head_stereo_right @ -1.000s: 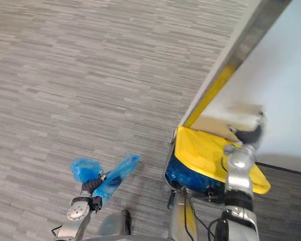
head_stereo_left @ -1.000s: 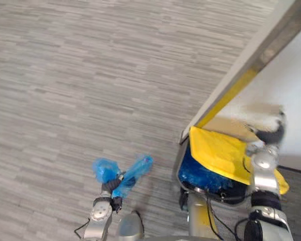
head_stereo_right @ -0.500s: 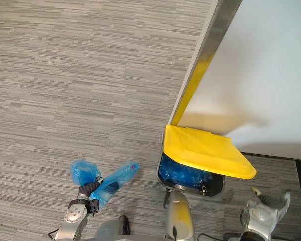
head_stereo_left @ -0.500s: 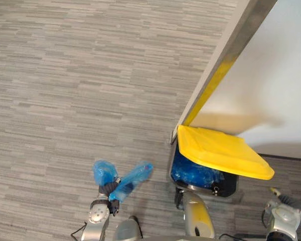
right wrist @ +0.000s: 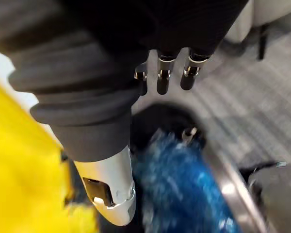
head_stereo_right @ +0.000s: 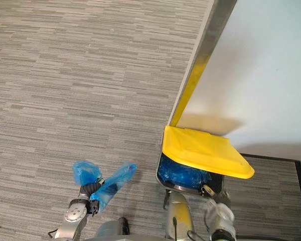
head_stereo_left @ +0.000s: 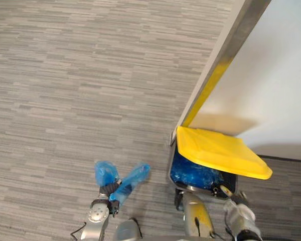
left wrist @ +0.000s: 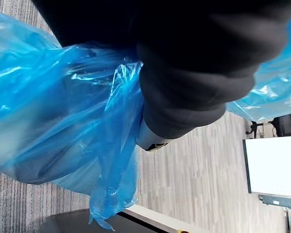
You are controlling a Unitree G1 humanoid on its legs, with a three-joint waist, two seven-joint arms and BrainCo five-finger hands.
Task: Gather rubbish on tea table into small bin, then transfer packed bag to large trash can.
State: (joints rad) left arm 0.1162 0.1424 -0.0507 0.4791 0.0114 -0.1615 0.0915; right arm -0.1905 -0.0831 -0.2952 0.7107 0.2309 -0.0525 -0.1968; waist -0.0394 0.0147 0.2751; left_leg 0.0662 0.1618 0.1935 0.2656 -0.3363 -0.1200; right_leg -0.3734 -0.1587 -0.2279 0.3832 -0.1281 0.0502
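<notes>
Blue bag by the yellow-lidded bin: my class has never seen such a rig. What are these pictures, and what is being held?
This is a humanoid robot. Two pictures look down from its head camera; the other two come from cameras on its wrists. Its left hand is curled round the neck of a filled blue bag, above grey carpet. Beside a white wall stands a large trash can, its yellow lid tilted open over a blue liner. The right hand is by the can's opening, fingers relaxed, holding nothing.
</notes>
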